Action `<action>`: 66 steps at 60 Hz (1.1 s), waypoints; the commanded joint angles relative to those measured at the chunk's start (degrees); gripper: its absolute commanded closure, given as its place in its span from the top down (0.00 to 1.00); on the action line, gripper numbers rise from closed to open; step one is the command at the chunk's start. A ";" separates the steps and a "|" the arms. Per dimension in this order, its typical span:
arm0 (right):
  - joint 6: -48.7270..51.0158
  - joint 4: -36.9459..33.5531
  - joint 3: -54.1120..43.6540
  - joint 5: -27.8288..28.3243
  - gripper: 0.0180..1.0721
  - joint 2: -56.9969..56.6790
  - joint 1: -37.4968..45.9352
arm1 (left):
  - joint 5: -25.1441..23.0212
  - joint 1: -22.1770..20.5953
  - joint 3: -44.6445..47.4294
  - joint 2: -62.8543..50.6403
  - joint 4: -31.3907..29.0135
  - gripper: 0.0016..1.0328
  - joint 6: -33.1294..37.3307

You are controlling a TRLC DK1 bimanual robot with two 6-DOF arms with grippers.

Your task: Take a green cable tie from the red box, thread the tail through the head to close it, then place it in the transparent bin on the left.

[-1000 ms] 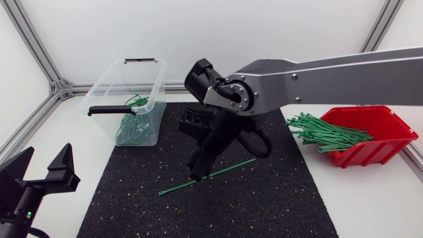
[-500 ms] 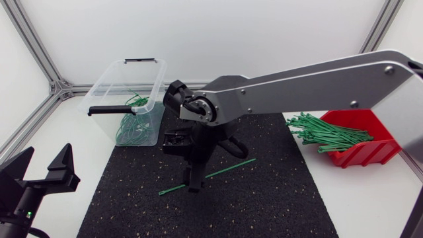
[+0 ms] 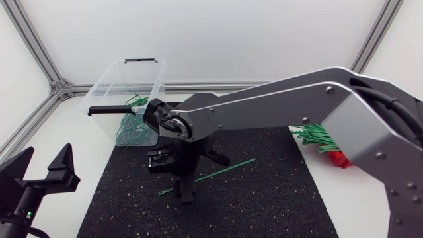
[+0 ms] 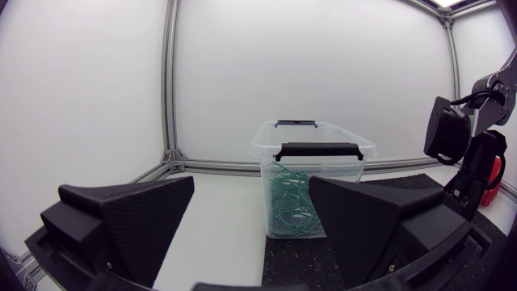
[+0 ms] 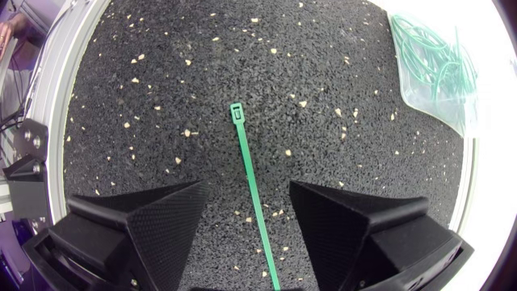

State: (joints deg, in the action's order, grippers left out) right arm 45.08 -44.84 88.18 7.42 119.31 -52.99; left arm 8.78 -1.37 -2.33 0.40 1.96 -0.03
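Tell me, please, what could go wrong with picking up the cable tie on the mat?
The thin green cable tie lies flat on the black speckled mat, so the open fingers of the right gripper may scrape past it. They straddle its strap near the head, so a grasp there could leave the tail end flopping.

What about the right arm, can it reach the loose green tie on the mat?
Probably yes: its open gripper hangs right over the tie, straddling it, with nothing covering it.

The cable tie (image 5: 241, 137) is bright green on a black mat (image 5: 339, 89) speckled with pale flecks. The clear bin (image 3: 109, 82) has 2 black handles (image 3: 109, 110) and holds green looped ties (image 3: 132, 129). The right tool (image 5: 248, 187) is matte black.
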 commanded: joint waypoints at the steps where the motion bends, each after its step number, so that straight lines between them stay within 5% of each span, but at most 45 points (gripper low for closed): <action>1: 1.94 0.10 1.73 -0.21 0.68 2.07 -0.97 | -0.60 -0.48 2.50 0.21 -0.46 0.96 -0.58; 7: 2.56 0.28 2.17 -0.21 0.60 3.13 -1.76 | -0.60 -0.48 2.50 0.21 -0.46 0.96 -0.58; 28: 3.96 2.56 2.26 -1.44 0.56 5.41 -2.55 | -0.60 -0.48 2.50 0.21 -0.46 0.96 -0.58; 34: 4.14 2.56 2.43 -1.53 0.44 5.59 -2.38 | -0.60 -0.48 2.50 0.21 -0.46 0.96 -0.58; 48: 4.40 2.39 3.14 -1.53 0.42 6.03 -1.94 | -0.60 -0.39 2.50 0.21 -0.46 0.96 -0.58; 66: 4.67 -0.25 5.16 -0.83 0.20 7.52 -1.50 | -0.60 -0.39 2.50 0.21 -0.46 0.96 -0.58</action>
State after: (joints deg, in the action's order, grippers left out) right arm 48.27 -44.23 92.33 6.37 124.46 -54.96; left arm 8.78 -1.37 -2.33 0.40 1.96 -0.03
